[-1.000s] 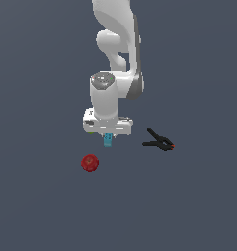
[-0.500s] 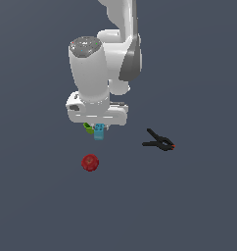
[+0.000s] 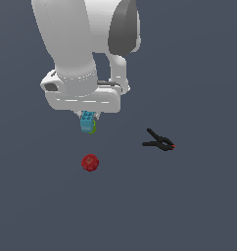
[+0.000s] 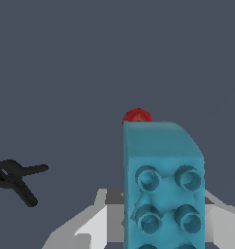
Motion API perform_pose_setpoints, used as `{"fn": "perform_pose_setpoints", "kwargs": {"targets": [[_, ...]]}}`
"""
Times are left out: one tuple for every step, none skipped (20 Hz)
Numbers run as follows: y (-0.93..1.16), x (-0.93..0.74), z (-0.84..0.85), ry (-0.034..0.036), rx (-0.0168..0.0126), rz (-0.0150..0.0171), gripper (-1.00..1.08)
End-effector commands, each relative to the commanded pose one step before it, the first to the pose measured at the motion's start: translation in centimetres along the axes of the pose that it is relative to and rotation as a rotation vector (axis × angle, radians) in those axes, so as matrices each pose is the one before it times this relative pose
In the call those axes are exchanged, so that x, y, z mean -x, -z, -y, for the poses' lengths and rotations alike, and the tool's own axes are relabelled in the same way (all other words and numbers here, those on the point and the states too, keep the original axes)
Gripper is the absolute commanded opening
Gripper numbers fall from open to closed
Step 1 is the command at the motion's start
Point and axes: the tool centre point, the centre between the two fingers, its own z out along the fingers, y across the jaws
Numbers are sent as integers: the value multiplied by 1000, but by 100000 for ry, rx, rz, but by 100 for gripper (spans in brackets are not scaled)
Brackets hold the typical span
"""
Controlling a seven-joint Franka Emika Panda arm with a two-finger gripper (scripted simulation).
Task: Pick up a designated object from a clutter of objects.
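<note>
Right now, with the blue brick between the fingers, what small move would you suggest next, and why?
I would probably keep lifting straight up. The cyan brick hangs beneath the gripper, apparently clamped and clear of the floor. The green cup shows just behind it, so rising avoids brushing it. The red fruit and black clamp lie well apart.

Exterior view: brick (image 3: 87, 121) hangs under the claw (image 3: 87, 119), above the surface (image 3: 199, 206). Cup (image 3: 93, 128) only partly seen, directly behind the brick. Fruit (image 3: 90, 163) lies on the surface below the brick in the frame, apart from it. Clamp (image 3: 160, 142) lies well off toward the exterior view's right, apart from the fruit.
</note>
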Motion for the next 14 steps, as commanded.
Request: {"fn": "perform_pose_setpoints", "kwargs": {"targets": [[1652,-525,-401,41,-1,50,-100],[523,-186,-134,0,0,0,-100],[474,-171,-121,0,0,0,-100],[424,-156,-109,0,0,0,-100],[374,-141,-96,0,0,0,-100],[326,-126,-84,0,0,0,-100],[288,-110,-29,42,54,-11,-100],[232,-97,-60,0,0,0,-100],[188,-84,-49,0,0,0,-100],[146,-70,-38,0,0,0,-100],[107,-56,-28,0,0,0,-100],[72,-41,-19,0,0,0,-100],[40,-25,-11,0,0,0,-100],[12,-8,-3,0,0,0,-100]]}}
